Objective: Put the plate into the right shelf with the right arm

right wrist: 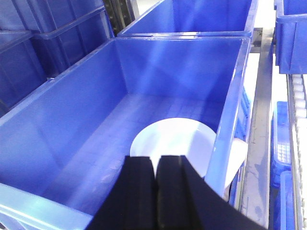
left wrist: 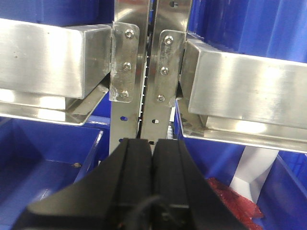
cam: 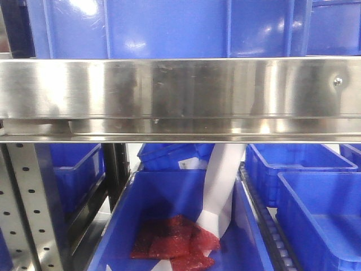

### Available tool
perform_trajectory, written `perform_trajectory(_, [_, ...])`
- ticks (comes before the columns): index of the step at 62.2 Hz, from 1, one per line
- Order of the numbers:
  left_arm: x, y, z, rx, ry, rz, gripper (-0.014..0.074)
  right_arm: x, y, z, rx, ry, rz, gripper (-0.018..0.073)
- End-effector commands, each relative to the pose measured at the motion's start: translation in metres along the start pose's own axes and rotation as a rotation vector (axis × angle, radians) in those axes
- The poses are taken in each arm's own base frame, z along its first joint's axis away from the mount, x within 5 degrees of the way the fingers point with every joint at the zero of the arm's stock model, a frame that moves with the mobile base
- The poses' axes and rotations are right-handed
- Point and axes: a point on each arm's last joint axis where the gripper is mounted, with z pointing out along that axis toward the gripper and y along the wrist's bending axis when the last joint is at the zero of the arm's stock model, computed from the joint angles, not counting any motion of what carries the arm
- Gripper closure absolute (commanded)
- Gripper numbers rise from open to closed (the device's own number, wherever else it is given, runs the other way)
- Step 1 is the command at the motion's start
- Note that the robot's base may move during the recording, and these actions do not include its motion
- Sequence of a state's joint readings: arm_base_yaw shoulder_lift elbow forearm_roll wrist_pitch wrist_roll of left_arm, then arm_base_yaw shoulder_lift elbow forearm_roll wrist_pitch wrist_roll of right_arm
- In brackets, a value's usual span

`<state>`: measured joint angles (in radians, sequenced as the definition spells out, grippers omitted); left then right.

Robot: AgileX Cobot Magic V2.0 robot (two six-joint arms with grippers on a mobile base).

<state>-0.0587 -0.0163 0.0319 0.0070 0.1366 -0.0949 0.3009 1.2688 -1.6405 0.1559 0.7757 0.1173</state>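
Front view: steel shelf (cam: 180, 90) beam, blue bins (cam: 316, 192).

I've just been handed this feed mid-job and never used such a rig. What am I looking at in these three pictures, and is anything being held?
This is a two-armed robot in front of a steel shelf rack stocked with blue bins.

The front view looks straight at the rack: a wide steel beam crosses it, and below sits a blue bin holding something red.

The left wrist view looks along the left gripper. Its black jaws are pressed together with nothing between them, facing the rack's perforated uprights.

The right wrist view looks down along the right gripper into another bin. The white plate lies on its floor, just beyond the jaws. Those jaws are also shut and do not hold it. Whether this bin sits in the right shelf, the pictures don't settle.

So nothing is held by either arm.
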Motion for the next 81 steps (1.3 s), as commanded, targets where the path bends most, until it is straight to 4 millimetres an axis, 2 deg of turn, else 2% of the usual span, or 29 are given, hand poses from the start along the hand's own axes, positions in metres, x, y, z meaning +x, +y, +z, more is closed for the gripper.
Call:
perform_trajectory(1, [-0.005, -0.001, 0.000, 0.010, -0.084, -0.006, 0.0643, -0.017, 0.004, -0.018, -0.016, -0.135, -0.008, 0.0505])
perform_trajectory(12, [-0.005, -0.001, 0.000, 0.010, -0.084, -0.006, 0.0643, -0.022, 0.004, -0.020, -0.018, -0.183, -0.011, 0.0505])
perform_trajectory(20, [-0.005, -0.001, 0.000, 0.010, -0.084, -0.006, 0.0643, -0.024, -0.005, -0.032, 0.090, -0.218, -0.132, 0.0505])
perform_trajectory(26, [-0.005, -0.001, 0.000, 0.010, -0.084, -0.006, 0.0643, -0.017, -0.016, -0.045, 0.207, -0.243, -0.255, 0.0505])
perform_trajectory(33, [-0.005, -0.001, 0.000, 0.010, -0.084, -0.006, 0.0643, -0.002, -0.029, -0.059, 0.274, -0.314, -0.311, 0.0505])
perform_trajectory(43, [-0.005, -0.001, 0.000, 0.010, -0.084, -0.006, 0.0643, 0.038, -0.051, -0.078, 0.334, -0.435, -0.288, 0.0505])
perform_trajectory(55, [-0.005, -0.001, 0.000, 0.010, -0.084, -0.006, 0.0643, 0.112, -0.074, -0.098, 0.416, -0.535, -0.277, 0.0505])
perform_trajectory(69, [-0.005, -0.001, 0.000, 0.010, -0.084, -0.006, 0.0643, 0.190, -0.080, -0.114, 0.462, -0.560, -0.268, 0.0505])
perform_trajectory(81, [-0.005, -0.001, 0.000, 0.010, -0.084, -0.006, 0.0643, 0.230, -0.078, -0.128, 0.472, -0.552, -0.227, 0.0505])
